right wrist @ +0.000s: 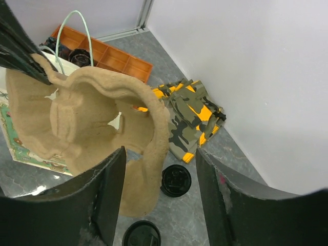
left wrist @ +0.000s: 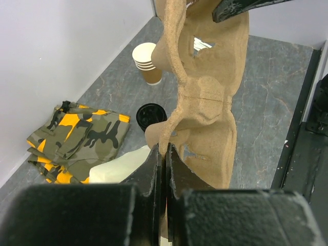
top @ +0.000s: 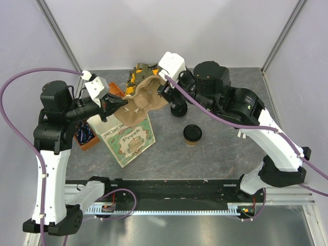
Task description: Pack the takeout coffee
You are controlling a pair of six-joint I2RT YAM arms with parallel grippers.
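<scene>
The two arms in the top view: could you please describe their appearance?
The left arm and right arm have white shells, black joints and a purple cable each. The left gripper and right gripper have black fingers below white blocks.

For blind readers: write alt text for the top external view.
A moulded-pulp cup carrier hangs over the printed paper bag, left jaws shut on one edge, right jaws open at the other. The lidded coffee cup stands apart on the table.
</scene>
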